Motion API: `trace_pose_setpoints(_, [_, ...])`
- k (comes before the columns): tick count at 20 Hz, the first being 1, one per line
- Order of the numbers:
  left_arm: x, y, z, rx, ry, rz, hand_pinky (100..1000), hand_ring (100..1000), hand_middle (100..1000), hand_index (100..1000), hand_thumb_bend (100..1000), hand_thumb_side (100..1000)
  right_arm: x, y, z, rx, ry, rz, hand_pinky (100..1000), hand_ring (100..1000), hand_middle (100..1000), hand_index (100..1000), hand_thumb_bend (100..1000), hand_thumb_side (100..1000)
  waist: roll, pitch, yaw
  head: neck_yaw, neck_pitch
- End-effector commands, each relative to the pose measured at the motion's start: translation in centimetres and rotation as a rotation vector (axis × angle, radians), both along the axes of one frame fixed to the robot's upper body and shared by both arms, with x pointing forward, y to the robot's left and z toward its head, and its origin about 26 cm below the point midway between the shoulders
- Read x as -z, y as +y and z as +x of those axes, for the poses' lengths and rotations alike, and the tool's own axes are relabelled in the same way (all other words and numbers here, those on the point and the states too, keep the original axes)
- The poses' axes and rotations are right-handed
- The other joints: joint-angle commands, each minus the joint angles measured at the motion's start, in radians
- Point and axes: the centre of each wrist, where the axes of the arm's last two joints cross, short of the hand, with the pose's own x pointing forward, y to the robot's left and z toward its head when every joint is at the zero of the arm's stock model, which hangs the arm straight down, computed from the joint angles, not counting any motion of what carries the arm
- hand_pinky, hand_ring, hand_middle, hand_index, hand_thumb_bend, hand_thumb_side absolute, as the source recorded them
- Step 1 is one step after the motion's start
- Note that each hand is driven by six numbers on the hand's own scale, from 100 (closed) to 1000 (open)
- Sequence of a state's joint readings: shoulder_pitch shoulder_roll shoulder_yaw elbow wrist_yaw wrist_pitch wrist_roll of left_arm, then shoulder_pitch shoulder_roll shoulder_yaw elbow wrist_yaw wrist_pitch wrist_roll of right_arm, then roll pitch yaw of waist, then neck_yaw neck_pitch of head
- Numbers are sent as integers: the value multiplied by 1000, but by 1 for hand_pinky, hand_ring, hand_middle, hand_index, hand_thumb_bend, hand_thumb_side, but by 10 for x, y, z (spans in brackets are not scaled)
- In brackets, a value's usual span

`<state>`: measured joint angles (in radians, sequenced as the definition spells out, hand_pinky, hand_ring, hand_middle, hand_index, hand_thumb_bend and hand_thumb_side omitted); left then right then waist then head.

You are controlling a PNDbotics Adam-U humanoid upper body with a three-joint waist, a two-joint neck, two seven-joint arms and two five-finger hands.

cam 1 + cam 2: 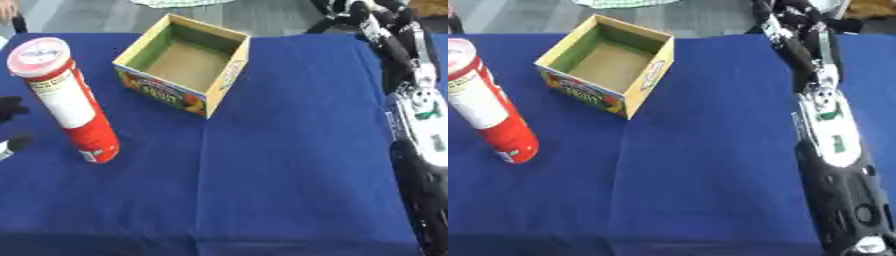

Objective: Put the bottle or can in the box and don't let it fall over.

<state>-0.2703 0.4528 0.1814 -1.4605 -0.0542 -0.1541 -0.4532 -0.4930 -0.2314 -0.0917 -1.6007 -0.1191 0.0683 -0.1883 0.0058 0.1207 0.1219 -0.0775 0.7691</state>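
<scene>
A tall red and white can (70,102) with a pale lid stands upright on the blue cloth at the left. Behind and to its right sits an open cardboard box (185,62), printed with fruit on the outside and with nothing inside. My left hand (10,108) shows only at the left edge of the left eye view: two dark finger parts spread apart, just left of the can and not touching it. My right arm (829,135) runs up the right side, and its hand (789,15) lies at the top right, far from both can and box.
The blue cloth (280,175) covers the table out to its front edge. Grey floor lies beyond the far edge, behind the box. Open cloth stretches between the box and my right arm.
</scene>
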Motion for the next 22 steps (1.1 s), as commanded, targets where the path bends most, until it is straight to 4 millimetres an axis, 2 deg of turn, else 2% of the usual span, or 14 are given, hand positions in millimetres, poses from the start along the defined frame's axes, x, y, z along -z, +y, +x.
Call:
trace_pose_setpoints(1, [-11, 1, 3, 10, -23, 26, 1000, 897, 722, 876, 756, 525, -11, 1, 0, -10, -33, -5, 749, 957, 1000, 804, 671, 426, 4, -7, -1, 3, 1])
trace_pose_setpoints(22, [-9, -24, 27, 97, -2, 51, 1000, 884, 703, 856, 751, 515, -10, 3, 0, -23, -29, -1, 751, 959, 1000, 805, 669, 421, 6, -1, -15, 15, 1])
